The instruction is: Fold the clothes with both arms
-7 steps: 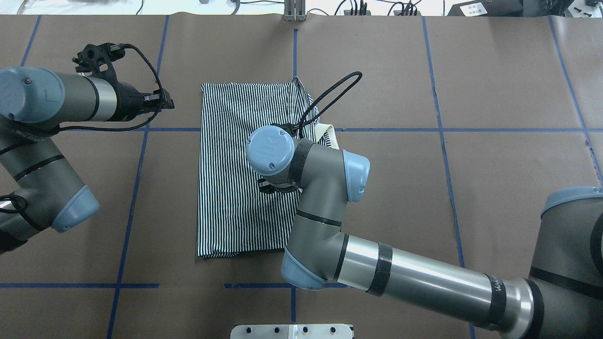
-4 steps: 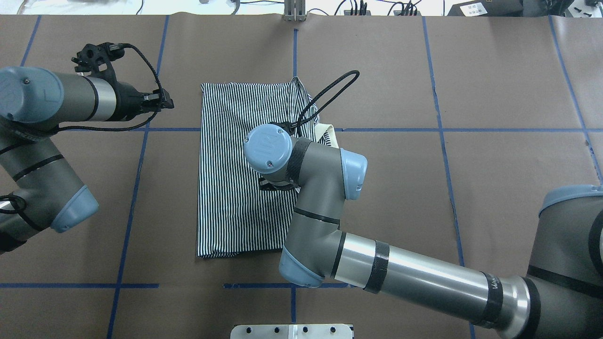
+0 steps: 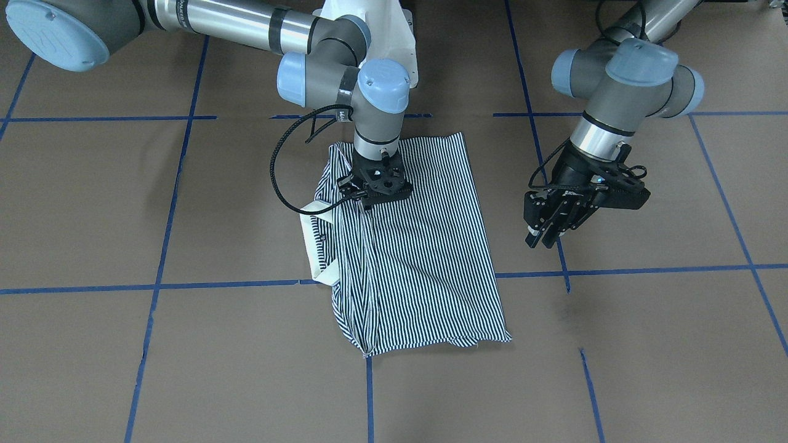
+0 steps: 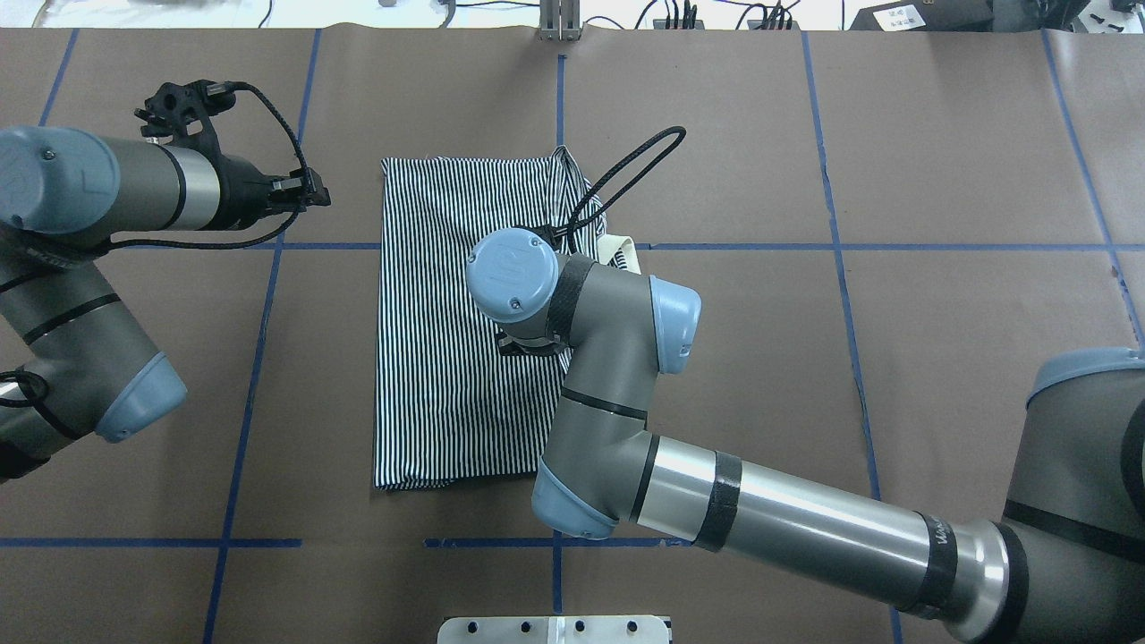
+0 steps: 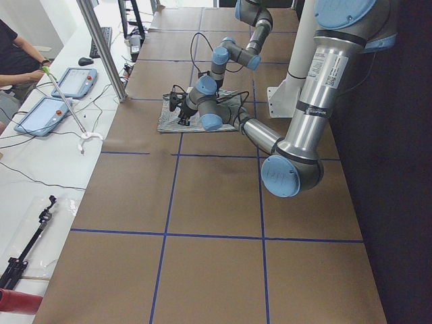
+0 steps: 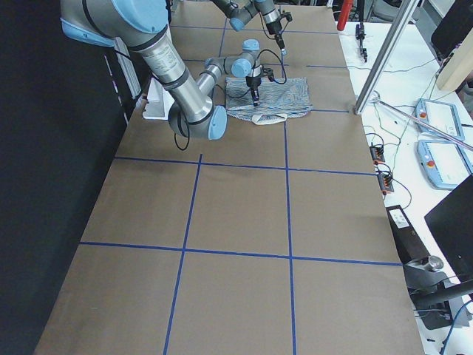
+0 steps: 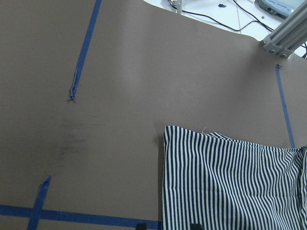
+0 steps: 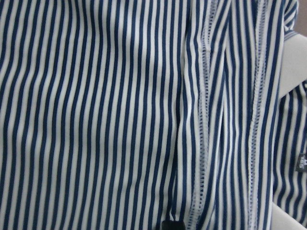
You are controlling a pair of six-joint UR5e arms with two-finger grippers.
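Observation:
The striped polo shirt (image 3: pixel 425 258) lies folded into a long rectangle mid-table (image 4: pixel 438 358). Its cream collar (image 3: pixel 311 240) sticks out on my right side (image 4: pixel 623 250). My right gripper (image 3: pixel 369 206) points straight down on the shirt's middle, near the folded edge. The right wrist view is filled with striped fabric (image 8: pixel 96 115), a seam and a small logo patch (image 8: pixel 301 163). Only one dark tip shows at its bottom edge, so the jaws look shut. It shows no fabric pinched. My left gripper (image 3: pixel 542 237) hovers open and empty beside the shirt's left edge (image 4: pixel 313 192).
Brown paper with blue tape lines (image 4: pixel 832 247) covers the table. The white pedestal (image 3: pixel 381 24) stands at the robot side. A metal plate (image 4: pixel 555 629) sits at the near edge and a post (image 4: pixel 559 22) at the far edge. Tablets (image 5: pixel 71 81) lie on a side bench.
My right wrist has shifted slightly toward the far side over the shirt. The left arm and the shirt have not visibly moved.

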